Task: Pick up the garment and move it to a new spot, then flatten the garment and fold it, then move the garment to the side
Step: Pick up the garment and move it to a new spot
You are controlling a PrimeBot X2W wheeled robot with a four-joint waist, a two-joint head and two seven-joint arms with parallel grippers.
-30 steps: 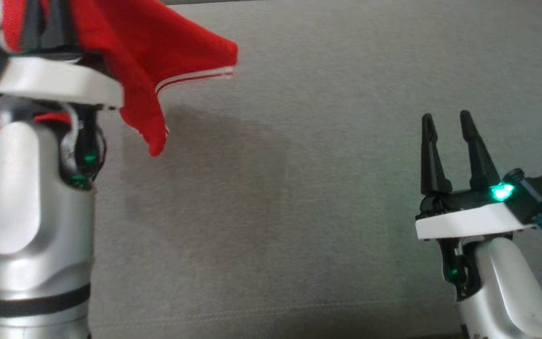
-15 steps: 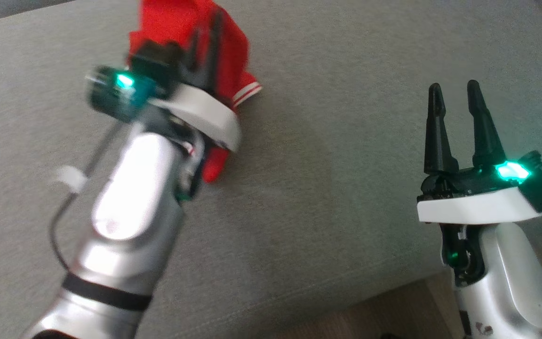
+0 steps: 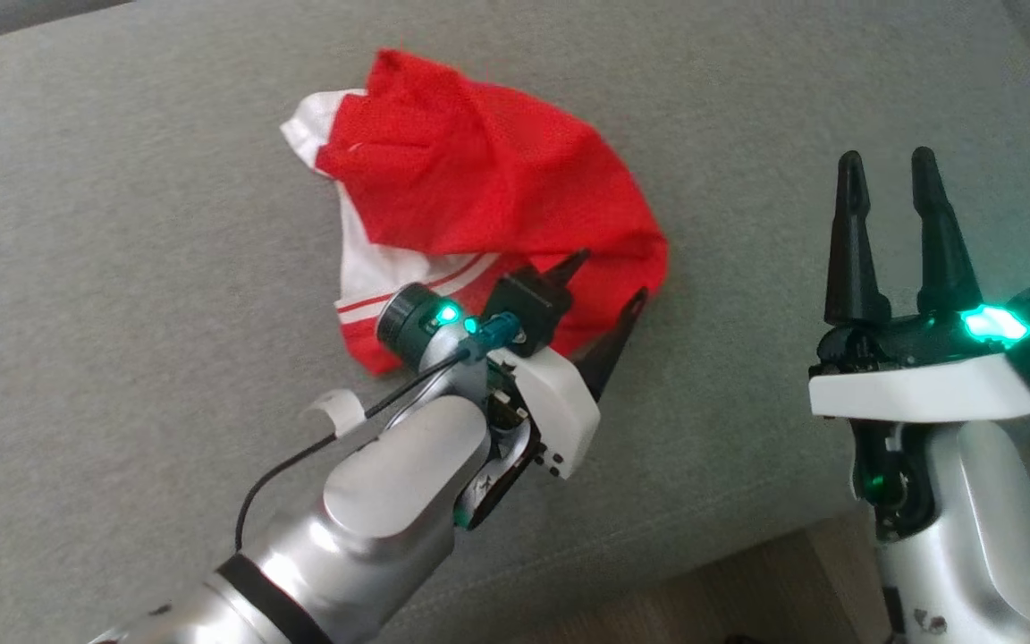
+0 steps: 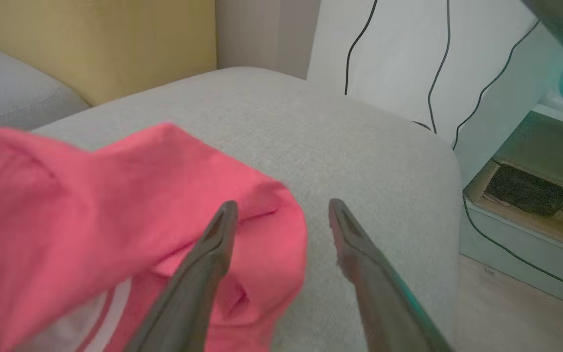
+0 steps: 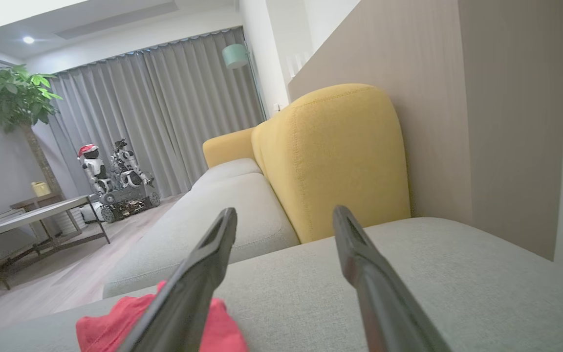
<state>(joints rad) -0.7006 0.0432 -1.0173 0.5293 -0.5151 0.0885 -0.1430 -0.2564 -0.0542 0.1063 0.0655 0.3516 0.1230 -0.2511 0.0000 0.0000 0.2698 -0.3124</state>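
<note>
Head view: garment (image 3: 479,179) lies crumpled at centre frame (relocation seemingly done), left hand (image 3: 612,274) gaping empty. Flattening, folding remain.

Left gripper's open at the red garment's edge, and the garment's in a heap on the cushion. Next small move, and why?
Probably lift the left gripper a little off the garment. Its jaws stand open, holding nothing, with one finger over the cloth. The garment lies bunched on the cushion, so flattening needs a grip on an edge.
</note>
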